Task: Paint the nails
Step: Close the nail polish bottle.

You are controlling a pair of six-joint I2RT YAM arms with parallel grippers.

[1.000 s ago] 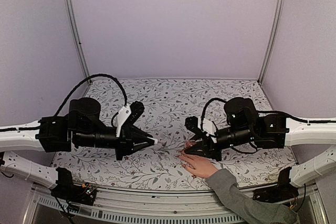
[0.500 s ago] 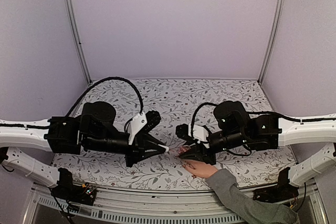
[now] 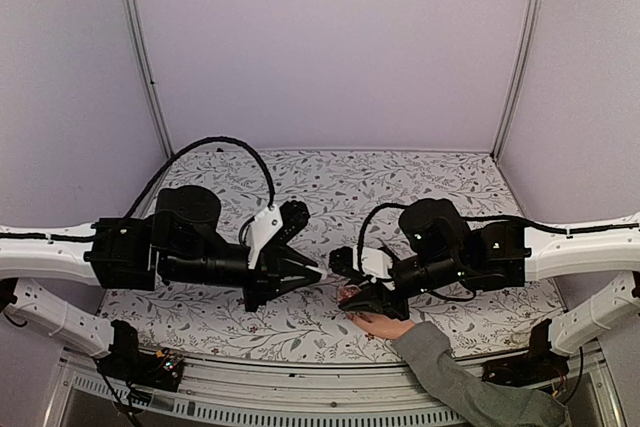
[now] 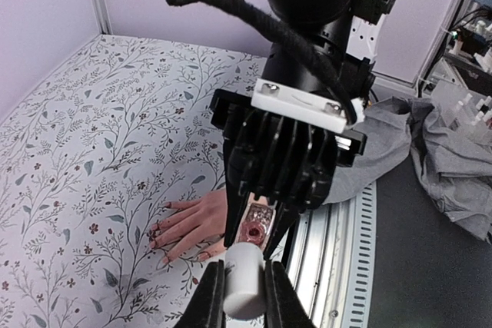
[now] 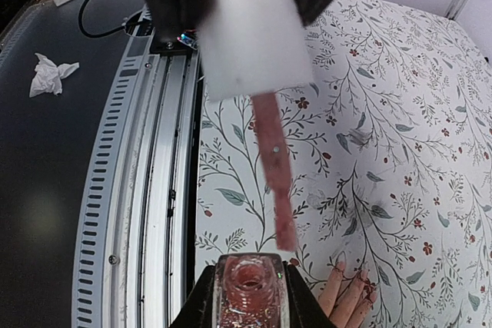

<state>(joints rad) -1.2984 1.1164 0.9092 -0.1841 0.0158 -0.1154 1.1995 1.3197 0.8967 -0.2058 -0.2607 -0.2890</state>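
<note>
Right end effector holds a bottle beside the nails.

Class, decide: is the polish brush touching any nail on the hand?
Apart. The right wrist view shows the brush tip above the open bottle, with patterned table between it and the hand.
</note>
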